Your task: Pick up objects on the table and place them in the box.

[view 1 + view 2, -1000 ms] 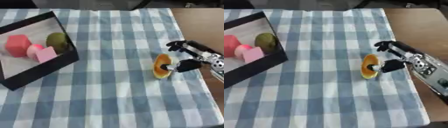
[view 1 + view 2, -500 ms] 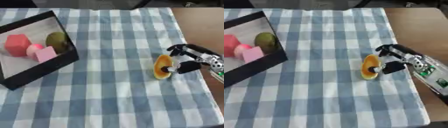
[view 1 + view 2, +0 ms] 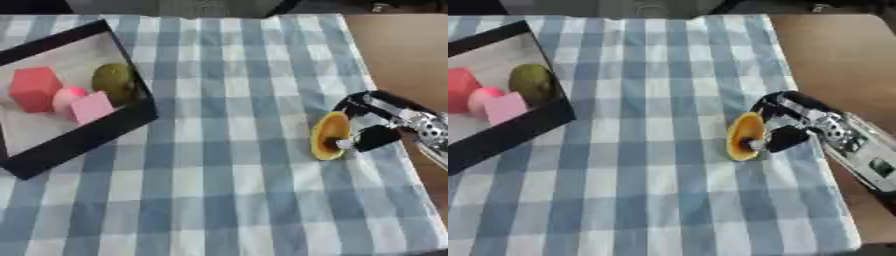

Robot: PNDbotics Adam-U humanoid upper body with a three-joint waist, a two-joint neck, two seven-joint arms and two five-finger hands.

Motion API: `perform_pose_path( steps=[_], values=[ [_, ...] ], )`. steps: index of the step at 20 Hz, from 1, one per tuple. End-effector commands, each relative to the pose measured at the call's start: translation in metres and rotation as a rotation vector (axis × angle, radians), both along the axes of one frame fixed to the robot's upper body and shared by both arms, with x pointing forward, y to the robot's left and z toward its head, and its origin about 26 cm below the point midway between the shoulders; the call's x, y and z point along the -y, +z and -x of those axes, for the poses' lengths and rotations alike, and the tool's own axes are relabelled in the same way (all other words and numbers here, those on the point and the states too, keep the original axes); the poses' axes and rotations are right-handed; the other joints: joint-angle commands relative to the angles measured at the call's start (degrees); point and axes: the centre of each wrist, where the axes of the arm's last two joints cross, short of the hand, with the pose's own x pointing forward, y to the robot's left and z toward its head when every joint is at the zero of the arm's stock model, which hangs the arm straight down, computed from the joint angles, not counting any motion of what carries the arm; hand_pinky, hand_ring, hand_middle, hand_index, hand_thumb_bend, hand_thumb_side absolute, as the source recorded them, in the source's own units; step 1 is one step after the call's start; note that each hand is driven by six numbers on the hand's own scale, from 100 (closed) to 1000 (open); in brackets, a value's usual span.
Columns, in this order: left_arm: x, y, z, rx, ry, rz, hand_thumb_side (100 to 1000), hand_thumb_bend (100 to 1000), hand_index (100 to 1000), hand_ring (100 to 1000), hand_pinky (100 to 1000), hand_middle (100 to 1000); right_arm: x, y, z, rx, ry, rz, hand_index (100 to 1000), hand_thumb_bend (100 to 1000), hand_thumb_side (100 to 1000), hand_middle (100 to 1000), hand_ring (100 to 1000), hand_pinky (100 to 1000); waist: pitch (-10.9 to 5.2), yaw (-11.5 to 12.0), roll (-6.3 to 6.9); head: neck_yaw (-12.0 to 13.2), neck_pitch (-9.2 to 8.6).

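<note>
checked cloth (image 3: 227,150), matt black box (image 3: 96,132)

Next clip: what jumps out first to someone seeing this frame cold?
The robot's right hand at the right edge of the checked cloth, its fingers curled round a yellow-orange object. Next, the black box at upper left, already holding a red block, two pink pieces and a green rounded fruit.

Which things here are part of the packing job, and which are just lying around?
Job:
- box
- red block, pink ball, pink block and green fruit, already in the box
- orange piece
- right hand, curling round the orange piece

Lying about:
- checked cloth
- table
</note>
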Motion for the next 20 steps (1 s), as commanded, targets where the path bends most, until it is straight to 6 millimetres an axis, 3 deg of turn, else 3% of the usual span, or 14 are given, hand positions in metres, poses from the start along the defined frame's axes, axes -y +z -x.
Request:
perform_pose_path(
  steps=[1, 10, 20],
  values=[
    [-0.001, 0.010, 0.001, 0.025, -0.001, -0.027, 792, 100, 847, 1000, 865, 854, 0.007, 0.004, -0.001, 0.013, -0.043, -0.003, 671, 366, 100, 477, 671, 814, 0.22, 0.00, 0.91, 0.01, -0.11],
    [-0.001, 0.010, 0.001, 0.024, 0.001, -0.028, 790, 100, 847, 1000, 865, 855, 0.006, 0.007, 0.001, 0.052, -0.088, -0.099, 634, 185, 100, 441, 633, 799, 0.09, -0.18, 0.96, -0.02, -0.11],
    [-0.002, 0.012, 0.002, 0.027, 0.007, -0.035, 787, 100, 847, 1000, 864, 857, -0.004, 0.032, 0.011, 0.157, -0.070, -0.119, 652, 115, 100, 456, 641, 796, -0.14, -0.56, 0.83, 0.43, -0.11]
  ],
)
